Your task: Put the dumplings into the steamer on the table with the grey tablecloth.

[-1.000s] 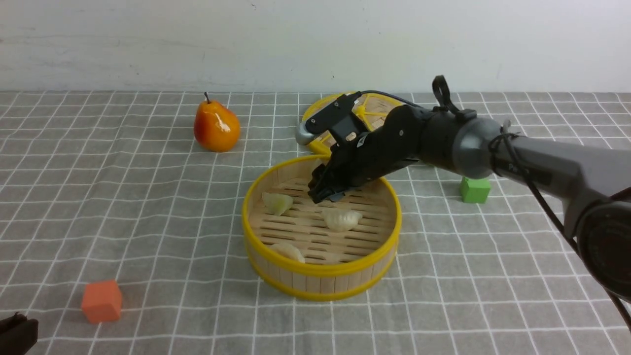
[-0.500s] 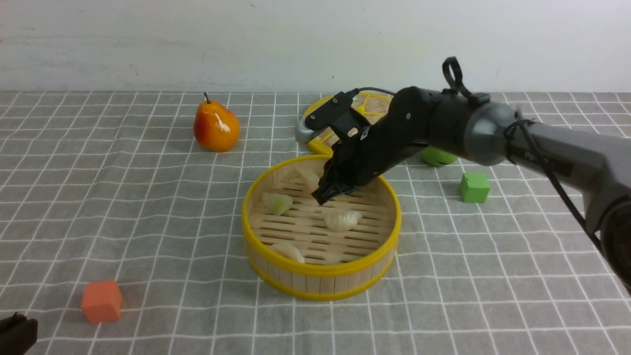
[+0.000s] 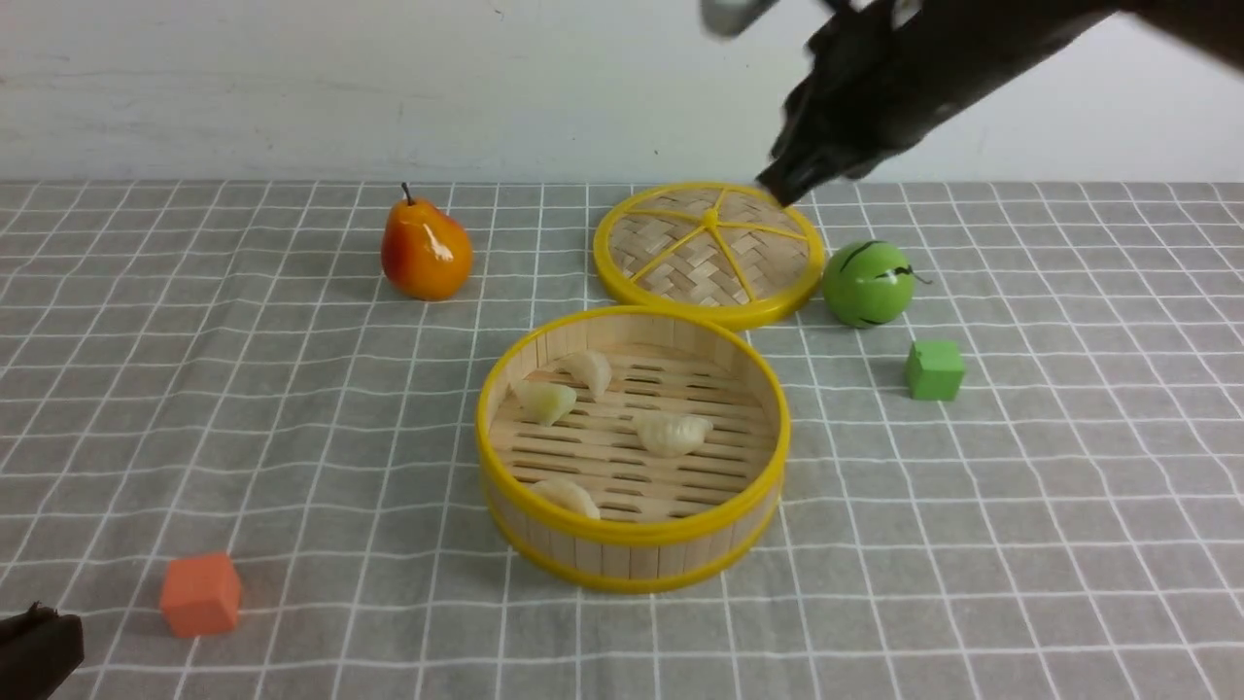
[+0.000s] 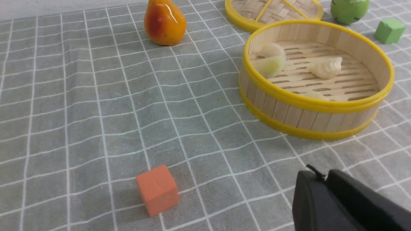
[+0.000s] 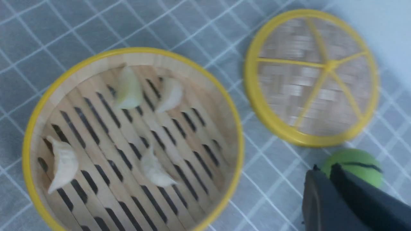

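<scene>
- Front view puts all four dumplings [image 3: 671,435] inside the steamer [image 3: 632,556], which sits mid-counter [image 3: 1020,544] on the grey tablecloth [image 3: 243,408]. Within it, two lie together at 10 to 11 o'clock, one is just right of centre, and one rests against the wall at 7 o'clock. None lies outside, so you can judge the loading done.
- Right jaws: high at 1 o'clock from the steamer, above the far rim of the lid [image 3: 709,243]. The right wrist view shows them pressed together with nothing between.
- Left jaws: low at 8 o'clock, at the counter's near corner, likewise closed and empty.
- Risk: the right arm [image 3: 904,87] is blurred with motion. A low sweep could clip the lid or send the green ball [image 3: 867,284] rolling against the steamer.
- Risk: if you swing the left arm out, it could shove the orange cube [image 3: 200,593], or drag the wrinkled cloth and jolt the steamer.
- Count: four dumplings, one steamer, one lid, one pear [image 3: 426,248], one green ball, one green cube [image 3: 935,369], one orange cube.
</scene>
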Controlling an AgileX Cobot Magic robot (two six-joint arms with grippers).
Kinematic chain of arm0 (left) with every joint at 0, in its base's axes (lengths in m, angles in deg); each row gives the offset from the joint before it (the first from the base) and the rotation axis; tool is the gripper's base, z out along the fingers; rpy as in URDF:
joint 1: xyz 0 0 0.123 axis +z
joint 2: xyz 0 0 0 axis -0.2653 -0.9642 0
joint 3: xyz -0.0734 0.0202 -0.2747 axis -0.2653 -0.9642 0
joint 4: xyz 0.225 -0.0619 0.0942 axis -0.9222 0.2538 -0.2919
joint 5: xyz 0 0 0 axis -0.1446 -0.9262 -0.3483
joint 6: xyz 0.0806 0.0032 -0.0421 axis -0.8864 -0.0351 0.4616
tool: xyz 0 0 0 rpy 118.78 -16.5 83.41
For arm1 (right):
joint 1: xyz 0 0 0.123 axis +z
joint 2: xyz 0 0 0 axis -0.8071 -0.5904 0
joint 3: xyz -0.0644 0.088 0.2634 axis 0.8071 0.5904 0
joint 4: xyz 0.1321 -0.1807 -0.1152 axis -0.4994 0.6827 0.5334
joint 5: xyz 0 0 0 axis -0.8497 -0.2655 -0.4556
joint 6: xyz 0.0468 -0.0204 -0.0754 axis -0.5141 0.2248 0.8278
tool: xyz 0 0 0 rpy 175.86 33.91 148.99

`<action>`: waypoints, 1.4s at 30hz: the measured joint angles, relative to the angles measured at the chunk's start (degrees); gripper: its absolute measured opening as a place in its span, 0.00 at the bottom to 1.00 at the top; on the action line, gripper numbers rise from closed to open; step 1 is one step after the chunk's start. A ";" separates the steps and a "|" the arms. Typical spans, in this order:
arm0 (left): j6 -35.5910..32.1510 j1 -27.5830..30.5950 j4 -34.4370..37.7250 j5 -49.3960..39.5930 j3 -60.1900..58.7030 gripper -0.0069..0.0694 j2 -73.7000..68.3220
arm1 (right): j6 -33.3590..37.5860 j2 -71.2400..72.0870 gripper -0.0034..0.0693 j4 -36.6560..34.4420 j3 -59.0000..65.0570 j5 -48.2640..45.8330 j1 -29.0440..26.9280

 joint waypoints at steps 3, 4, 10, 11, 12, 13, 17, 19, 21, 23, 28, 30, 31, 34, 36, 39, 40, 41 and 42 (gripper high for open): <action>1.76 0.00 0.24 0.46 0.00 0.16 0.00 | -4.03 7.69 0.12 5.01 3.83 -1.67 0.00; 1.90 0.00 0.30 0.60 0.00 0.16 0.00 | -4.91 9.91 0.12 5.97 6.42 -1.74 0.00; 2.40 0.00 0.30 0.80 0.00 0.16 0.00 | -12.27 27.86 0.08 9.88 30.59 8.37 0.00; 2.40 0.00 0.31 0.86 0.00 0.16 0.00 | -13.58 30.47 0.06 10.12 34.71 11.38 0.00; 2.40 0.00 0.31 0.86 0.00 0.16 0.00 | -14.80 33.75 0.04 10.35 39.93 15.78 0.00; 2.43 0.00 0.31 0.86 0.00 0.16 0.00 | -16.50 37.64 0.03 10.43 47.33 22.90 0.00; 2.43 0.00 0.31 0.86 0.00 0.17 0.00 | -21.72 47.99 0.02 10.49 65.23 42.94 0.00; 2.43 0.00 0.31 0.86 0.00 0.17 0.00 | -23.22 52.44 0.02 10.71 72.74 54.97 0.00; 2.43 0.00 0.31 0.87 0.00 0.17 0.00 | -23.90 55.93 0.03 10.90 80.03 65.98 0.00; 2.43 0.00 0.31 0.82 0.00 0.17 0.00 | -23.93 58.21 0.03 11.14 83.98 73.78 0.00; 2.14 0.00 0.31 -0.23 0.00 0.14 0.00 | -23.99 60.92 0.04 11.62 89.95 82.29 0.00; 1.49 0.00 0.31 -0.65 0.00 0.10 0.00 | -24.06 60.90 0.04 11.62 90.71 82.54 0.00; 1.35 0.00 0.31 -0.63 0.00 0.09 0.00 | -24.06 60.90 0.04 11.62 90.87 82.54 0.00; 1.22 0.00 0.37 -0.75 0.00 0.07 0.00 | -24.06 60.90 0.04 11.62 90.95 82.48 0.00; 1.22 0.00 0.42 -0.82 0.00 0.07 0.00 | -24.06 60.90 0.04 11.74 90.95 82.48 0.00; 1.22 0.00 0.54 -0.87 0.00 0.07 0.00 | -24.06 60.90 0.04 11.74 90.95 82.48 0.00; 1.22 0.00 0.54 -0.87 0.00 0.07 0.00 | -24.06 60.90 0.05 11.75 90.95 82.48 0.00; 1.22 0.00 0.54 -0.87 0.00 0.07 0.00 | -24.06 60.90 0.05 11.75 90.95 82.48 0.00; 1.22 0.00 0.54 -0.87 0.00 0.07 0.00 | -24.06 60.90 0.05 11.75 90.95 82.48 0.00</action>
